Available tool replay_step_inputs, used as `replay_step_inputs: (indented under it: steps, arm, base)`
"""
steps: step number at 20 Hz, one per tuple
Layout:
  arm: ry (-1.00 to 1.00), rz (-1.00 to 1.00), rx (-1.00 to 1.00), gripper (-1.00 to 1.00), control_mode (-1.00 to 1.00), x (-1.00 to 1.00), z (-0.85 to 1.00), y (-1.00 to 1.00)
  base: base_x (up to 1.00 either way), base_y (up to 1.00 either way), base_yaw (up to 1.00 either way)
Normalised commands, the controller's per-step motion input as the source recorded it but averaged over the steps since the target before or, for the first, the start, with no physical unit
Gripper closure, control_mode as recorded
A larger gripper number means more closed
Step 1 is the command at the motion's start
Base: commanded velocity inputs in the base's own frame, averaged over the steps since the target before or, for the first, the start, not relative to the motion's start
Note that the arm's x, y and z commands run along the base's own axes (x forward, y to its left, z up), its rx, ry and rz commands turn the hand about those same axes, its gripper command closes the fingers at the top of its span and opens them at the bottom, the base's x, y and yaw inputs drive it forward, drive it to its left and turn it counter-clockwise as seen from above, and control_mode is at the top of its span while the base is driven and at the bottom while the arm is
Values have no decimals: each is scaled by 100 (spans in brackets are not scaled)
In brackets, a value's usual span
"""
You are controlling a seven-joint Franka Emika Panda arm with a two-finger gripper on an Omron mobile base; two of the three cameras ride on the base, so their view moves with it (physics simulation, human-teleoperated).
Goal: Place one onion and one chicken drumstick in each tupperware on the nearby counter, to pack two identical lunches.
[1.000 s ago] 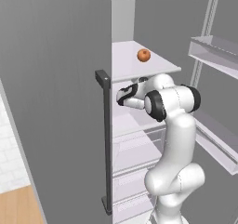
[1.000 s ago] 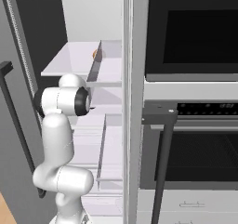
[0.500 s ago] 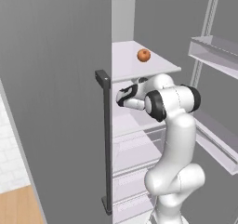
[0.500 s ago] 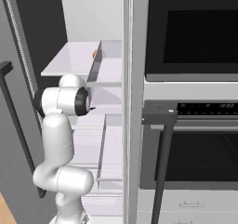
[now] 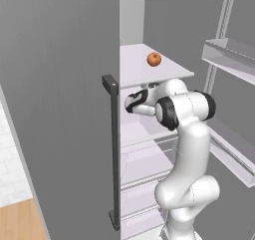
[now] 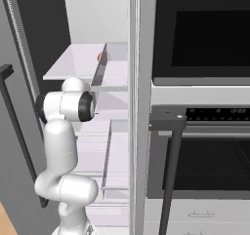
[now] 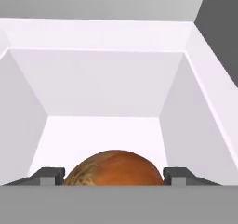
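I am reaching into an open fridge. One onion point(image 7: 113, 168), orange-brown and round, sits between my gripper point(image 7: 114, 175) fingertips point(image 7: 51, 174) and touches both, low over a white shelf floor. In the left base view the gripper point(image 5: 131, 103) is under the upper shelf, just inside the fridge. A second onion point(image 5: 154, 59) rests on that upper shelf point(image 5: 134, 69), and it peeks out as an orange spot point(image 6: 99, 56) in the right base view. The chicken drumsticks, the tupperware and the counter are out of view.
The grey fridge door point(image 5: 60, 109) with its dark vertical handle point(image 5: 113, 149) stands open close to my left. Door racks point(image 5: 229, 55) hang on my right. Drawers point(image 5: 144, 169) lie below my hand. A built-in oven point(image 6: 205, 131) stands right of the fridge.
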Motion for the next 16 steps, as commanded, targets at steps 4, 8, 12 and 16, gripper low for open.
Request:
replay_step_inputs:
  steps: [4,8,12,16]
  arm:
    - [-1,0,5,100,-100,-72,-11,0]
    - [-11,0,5,100,-100,-100,-1,0]
    - [-16,-1,3,100,-100,-98,3,-13]
    - [-4,-13,0,100,-100,-88,53,-42]
  base:
    - [0,0,0]
    - [0,0,0]
    - [0,0,0]
    - [0,0,0]
